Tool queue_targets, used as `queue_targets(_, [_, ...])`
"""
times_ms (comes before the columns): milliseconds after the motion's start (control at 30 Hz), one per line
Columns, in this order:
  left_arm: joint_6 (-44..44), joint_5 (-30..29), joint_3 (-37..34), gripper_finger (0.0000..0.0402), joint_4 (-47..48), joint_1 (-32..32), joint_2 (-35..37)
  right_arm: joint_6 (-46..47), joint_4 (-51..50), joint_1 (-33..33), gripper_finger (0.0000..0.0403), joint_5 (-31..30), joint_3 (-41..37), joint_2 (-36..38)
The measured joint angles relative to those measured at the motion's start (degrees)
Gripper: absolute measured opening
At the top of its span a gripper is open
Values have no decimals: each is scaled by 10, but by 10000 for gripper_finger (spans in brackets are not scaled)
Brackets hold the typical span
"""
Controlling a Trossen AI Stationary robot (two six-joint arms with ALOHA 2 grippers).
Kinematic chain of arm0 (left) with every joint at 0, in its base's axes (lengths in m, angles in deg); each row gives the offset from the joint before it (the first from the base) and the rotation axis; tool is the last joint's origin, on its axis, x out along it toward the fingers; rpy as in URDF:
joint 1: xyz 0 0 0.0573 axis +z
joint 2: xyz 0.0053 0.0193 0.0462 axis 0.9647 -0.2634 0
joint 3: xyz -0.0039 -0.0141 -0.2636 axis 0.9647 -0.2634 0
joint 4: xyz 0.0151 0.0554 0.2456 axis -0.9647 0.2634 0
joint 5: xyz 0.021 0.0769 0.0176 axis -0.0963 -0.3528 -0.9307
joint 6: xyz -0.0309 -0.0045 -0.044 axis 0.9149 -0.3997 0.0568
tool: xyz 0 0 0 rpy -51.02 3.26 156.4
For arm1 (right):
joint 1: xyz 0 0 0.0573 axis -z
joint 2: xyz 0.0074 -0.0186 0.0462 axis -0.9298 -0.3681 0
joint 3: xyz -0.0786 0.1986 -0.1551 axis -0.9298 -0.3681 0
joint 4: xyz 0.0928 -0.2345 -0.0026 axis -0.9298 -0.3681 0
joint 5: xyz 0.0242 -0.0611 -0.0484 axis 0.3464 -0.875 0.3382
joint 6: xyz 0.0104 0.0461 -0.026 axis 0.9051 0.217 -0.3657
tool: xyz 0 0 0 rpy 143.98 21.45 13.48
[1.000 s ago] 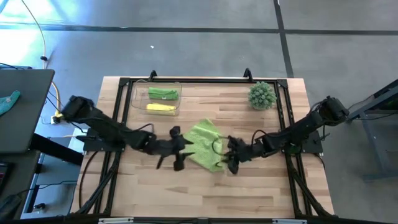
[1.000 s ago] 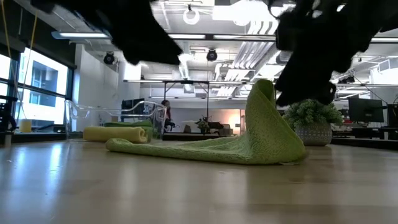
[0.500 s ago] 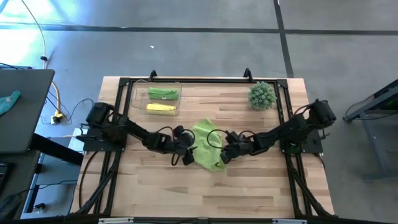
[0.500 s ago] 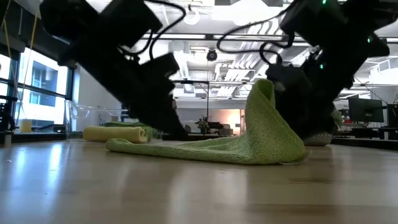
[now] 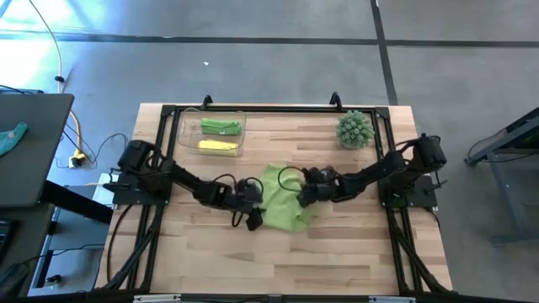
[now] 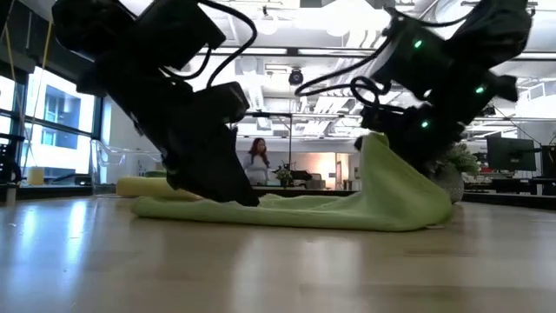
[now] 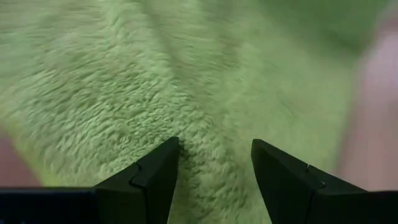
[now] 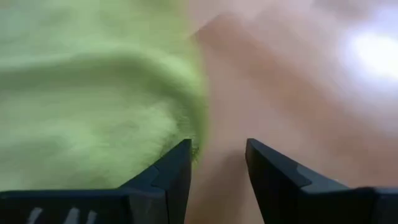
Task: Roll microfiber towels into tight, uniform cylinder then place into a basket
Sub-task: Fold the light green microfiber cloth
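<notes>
From above, two rolled towels (image 5: 219, 135) are seen already in the clear plastic basket (image 5: 184, 135), while, in both wrist views, the unrolled light green microfibre towel (image 7: 186, 81) is met by the parted, empty left gripper (image 7: 214, 171) and right gripper (image 8: 217, 168).

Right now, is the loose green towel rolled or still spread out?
Spread out, not rolled. The green towel lies mostly flat on the table, one edge humped up by the right gripper. Both grippers are open.
</notes>
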Motion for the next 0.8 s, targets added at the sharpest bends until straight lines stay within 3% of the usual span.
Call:
queue_targets(133, [24,48,0,192,-5,-11,0,-54,4,36,144,-48,0,0])
queue_targets(300, [32,62,-1,192,-22,-20,-1,-110,56,63,144,-47,0,0])
queue_targets(400, [44,103,-1,191,-37,-19,-2,-145,105,65,144,-38,0,7])
queue_targets(467, [44,115,-1,187,-40,-18,-2,-147,123,63,144,-3,0,21])
queue_targets(667, [22,59,-2,170,-36,-20,-3,-52,124,30,144,228,1,53])
queue_targets(800, [-11,8,-2,164,-29,-18,-3,6,102,-20,144,244,1,36])
